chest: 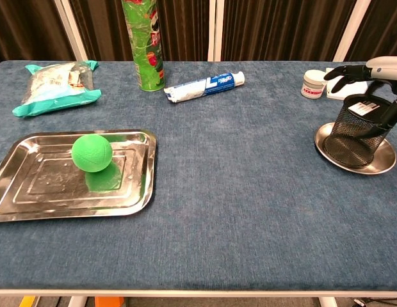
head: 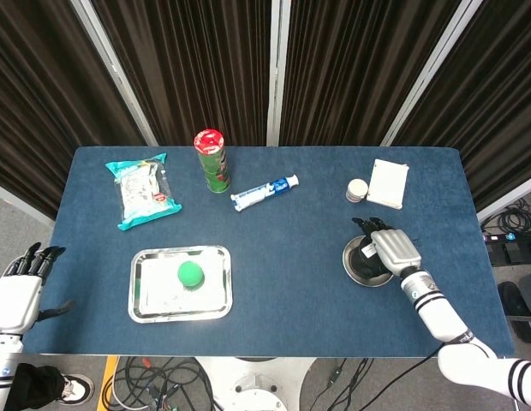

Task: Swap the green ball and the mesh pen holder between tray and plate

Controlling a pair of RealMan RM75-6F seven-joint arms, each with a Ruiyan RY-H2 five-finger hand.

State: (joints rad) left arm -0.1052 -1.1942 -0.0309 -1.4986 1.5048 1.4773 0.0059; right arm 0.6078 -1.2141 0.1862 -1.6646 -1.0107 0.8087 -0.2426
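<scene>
One green ball point(chest: 92, 152) lies in the one tray point(chest: 32, 206), near left on the worktop point(chest: 250, 192). One mesh pen holder point(chest: 362, 131) stands on the one plate point(chest: 328, 141); the right hand point(chest: 371, 71) hovers at its rim, fingers point(chest: 336, 71) spread, gripping nothing. Only the head view shows the left hand point(head: 17, 291), fingers apart, off the worktop's left edge.
</scene>
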